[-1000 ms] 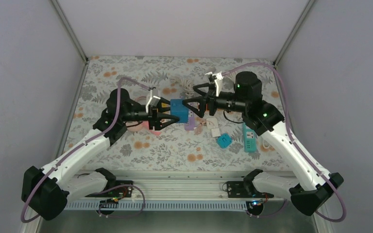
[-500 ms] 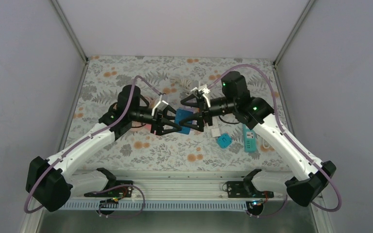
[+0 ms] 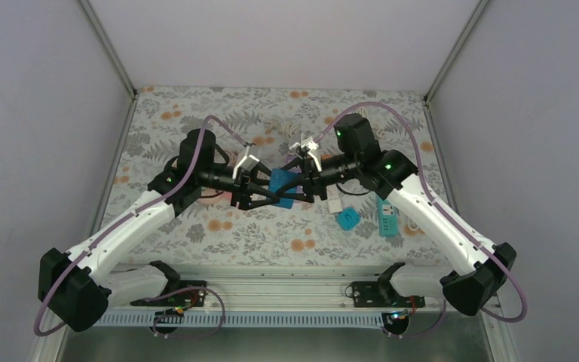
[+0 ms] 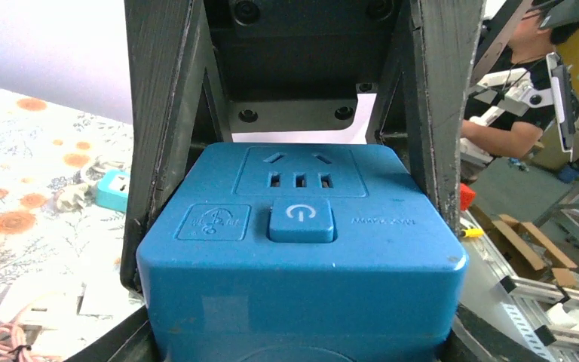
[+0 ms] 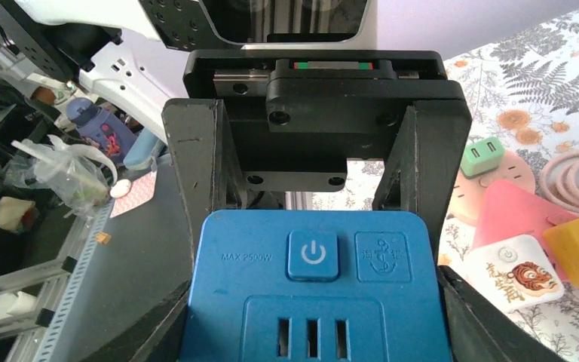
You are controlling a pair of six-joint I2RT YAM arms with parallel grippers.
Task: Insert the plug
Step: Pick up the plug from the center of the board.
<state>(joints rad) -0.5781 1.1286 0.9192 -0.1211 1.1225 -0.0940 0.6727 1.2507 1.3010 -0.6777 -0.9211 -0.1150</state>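
Note:
The plug is a blue cube adapter with a power button and a three-slot socket on its upper face; its prongs are hidden. It hangs above the middle of the table, gripped from both ends. My left gripper is shut on its left end, the cube filling the left wrist view. My right gripper is shut on the opposite end, and its fingers flank the cube's sides. In the right wrist view the cube sits between my right gripper's jaws, with the left gripper's body behind it.
A teal power strip, a small teal cube and white adapters lie on the floral table to the right. A green charger, a white tiger-print cube, pink and orange pieces and a pink cable lie under the left arm.
The right gripper moved in from the right with jaws wide and closed onto the cube that the left gripper holds. Both arms shifted slightly and the cube tilted.

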